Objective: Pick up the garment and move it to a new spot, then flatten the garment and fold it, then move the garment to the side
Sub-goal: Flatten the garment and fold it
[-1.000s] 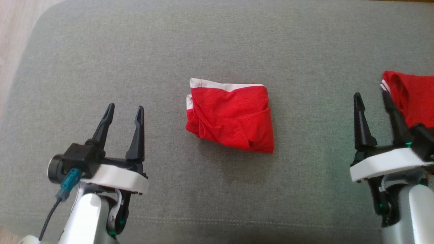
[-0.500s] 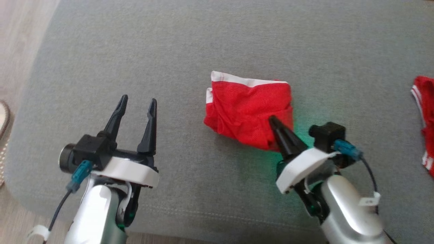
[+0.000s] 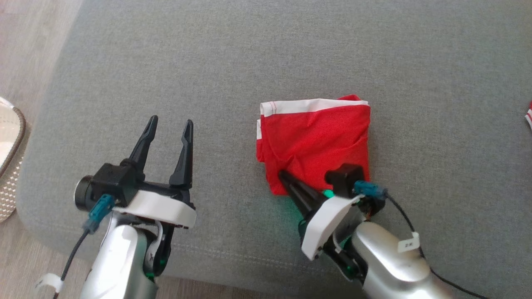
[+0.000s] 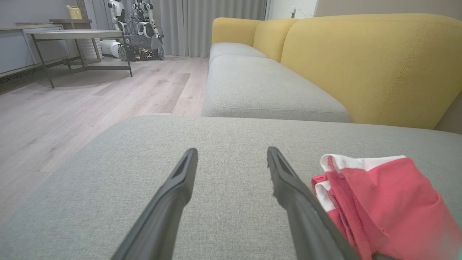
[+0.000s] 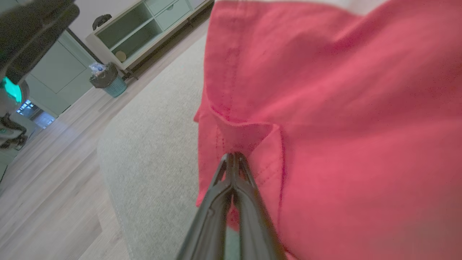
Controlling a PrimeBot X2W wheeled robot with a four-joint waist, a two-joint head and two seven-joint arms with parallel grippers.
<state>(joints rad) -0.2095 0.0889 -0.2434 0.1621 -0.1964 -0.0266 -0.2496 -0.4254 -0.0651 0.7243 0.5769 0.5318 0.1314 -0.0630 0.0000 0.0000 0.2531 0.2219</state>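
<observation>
The garment (image 3: 320, 137) (soft, light, limp) lies folded at the middle of the cushion (image 3: 249, 54); it should lift best by a doubled edge. A second ago the right tool (image 3: 286, 177) stood spread off right. Now it pinches the near-left fold, while the left tool (image 3: 171, 121) stays spread and empty.

The garment (image 3: 316, 141) is bright red with a white band along one edge. The seat cushion (image 3: 249, 62) is mid-grey, finely woven; the sofa back (image 4: 361, 65) is mustard yellow. The left gripper (image 3: 170, 122) and right gripper (image 3: 284, 176) have black fingers on white mounts. The floor (image 4: 72, 108) is pale wood grain.
</observation>
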